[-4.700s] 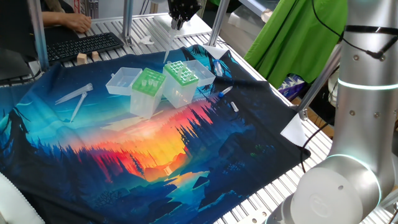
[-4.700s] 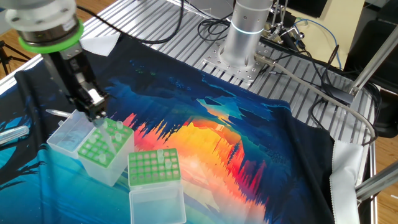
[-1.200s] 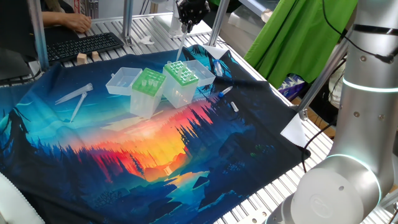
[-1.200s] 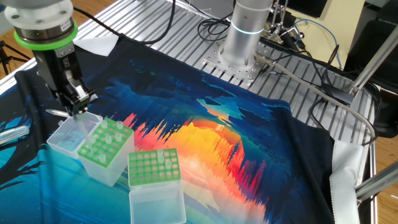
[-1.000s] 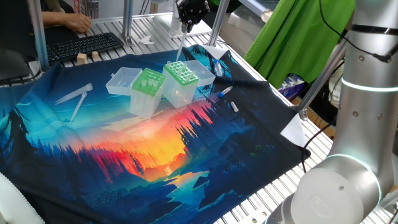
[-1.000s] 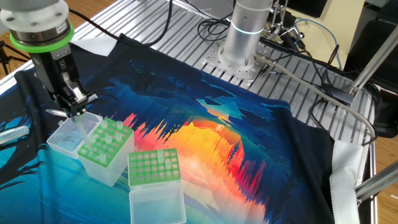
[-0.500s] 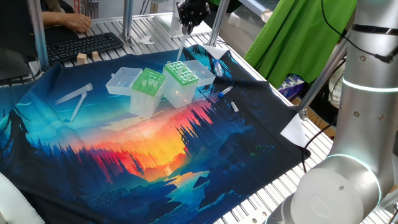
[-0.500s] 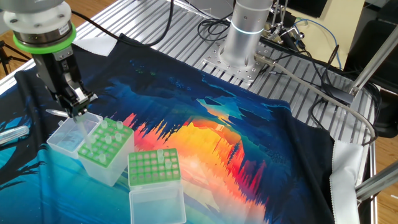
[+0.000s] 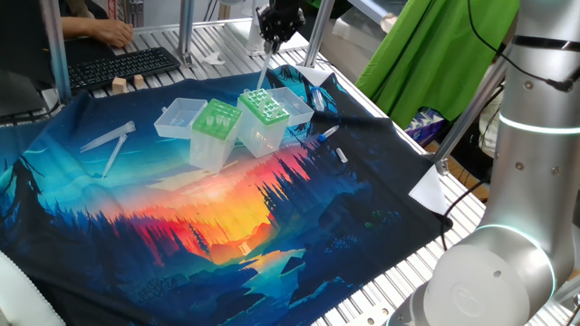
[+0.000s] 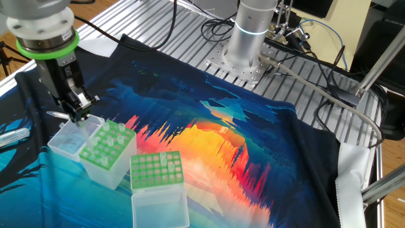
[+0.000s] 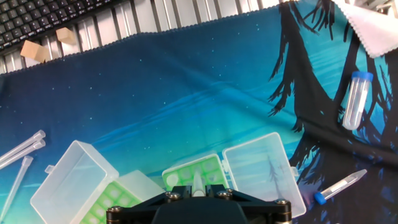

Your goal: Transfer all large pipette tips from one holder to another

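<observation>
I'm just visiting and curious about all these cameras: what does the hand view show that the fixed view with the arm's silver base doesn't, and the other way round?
Only the hand view: a black keyboard, wooden blocks and two capped tubes on the cloth.

Only the fixed view: the arm's base, its cables, and the gripper from outside.

Both: the two green-topped boxes, the plain one and the dotted one, with open clear lids, and the clear tip in the jaws.

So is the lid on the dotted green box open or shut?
Open. The dotted box shows its bare green top, and its clear lid lies flipped back flat beside it.
</observation>
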Motion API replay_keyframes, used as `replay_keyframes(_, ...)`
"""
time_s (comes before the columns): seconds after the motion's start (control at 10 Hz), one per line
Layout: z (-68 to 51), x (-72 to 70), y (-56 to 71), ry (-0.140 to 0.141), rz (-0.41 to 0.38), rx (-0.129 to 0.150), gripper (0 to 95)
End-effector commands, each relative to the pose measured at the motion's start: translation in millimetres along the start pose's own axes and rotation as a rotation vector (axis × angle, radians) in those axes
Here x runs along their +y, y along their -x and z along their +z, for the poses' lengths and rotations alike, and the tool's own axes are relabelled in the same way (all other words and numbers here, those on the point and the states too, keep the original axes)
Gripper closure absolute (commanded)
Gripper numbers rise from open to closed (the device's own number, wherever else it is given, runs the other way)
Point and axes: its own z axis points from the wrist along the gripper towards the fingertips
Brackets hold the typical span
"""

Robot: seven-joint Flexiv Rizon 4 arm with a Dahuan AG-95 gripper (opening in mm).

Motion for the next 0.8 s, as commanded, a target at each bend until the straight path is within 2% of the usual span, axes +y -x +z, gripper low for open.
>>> replay_keyframes(0.1, 5.3, 2.4, 3.0, 0.000, 0.002, 0.004, 95.0)
replay_keyframes(0.5, 26.6, 13.4, 11.8, 0.003, 0.009, 0.003, 95.0)
replay_keyframes(0.8, 36.1, 17.9, 13.8, -0.005, 0.006, 0.005, 95.0)
